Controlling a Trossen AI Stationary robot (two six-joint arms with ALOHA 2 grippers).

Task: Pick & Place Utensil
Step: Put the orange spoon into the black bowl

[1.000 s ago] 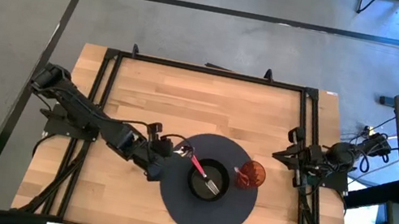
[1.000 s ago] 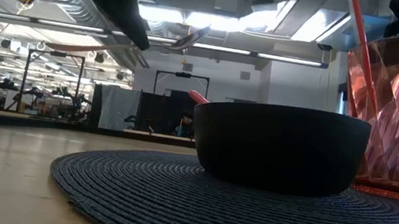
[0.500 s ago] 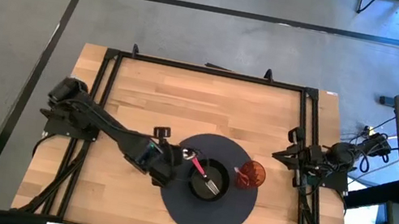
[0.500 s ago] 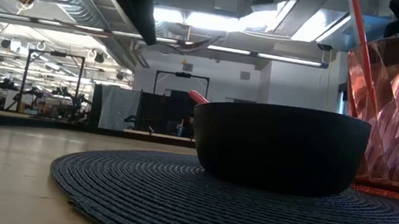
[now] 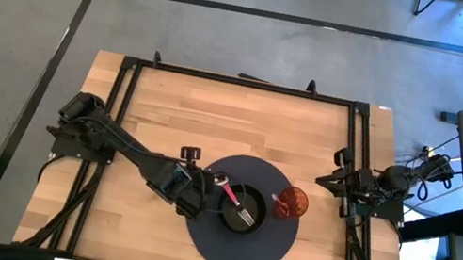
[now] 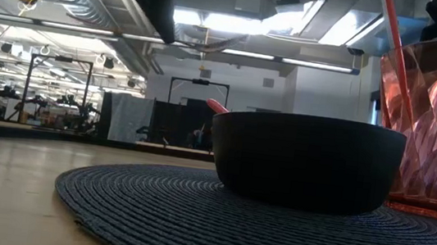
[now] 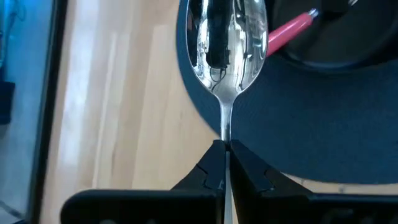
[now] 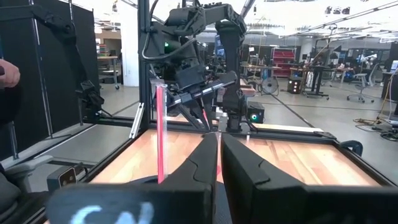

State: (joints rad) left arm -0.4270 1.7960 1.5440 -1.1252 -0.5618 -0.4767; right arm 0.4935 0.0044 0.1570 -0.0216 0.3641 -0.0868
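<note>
My left gripper is shut on a shiny metal spoon and carries it in the air over the left part of the dark round placemat. The spoon's bowl is just left of the black bowl. A pink-handled fork lies in that bowl, its handle leaning on the rim. In the low view the spoon hangs above and left of the black bowl. My right gripper is shut and waits at the table's right edge. My left gripper pinches the spoon's thin handle between its two fingertips, a short way behind the spoon's bowl. The fingers lie along the handle, coming from the table's left. The spoon is lifted clear, its bowl facing up and pointing toward the black bowl.
A red faceted cup stands on the placemat right of the black bowl, with a red stick leaning in it. A black frame runs around the wooden table. Bare wood lies beyond the placemat toward the far edge.
My left gripper has barely moved, still holding the spoon near the black bowl. In the low view the spoon has tipped from a slant to nearly level.
</note>
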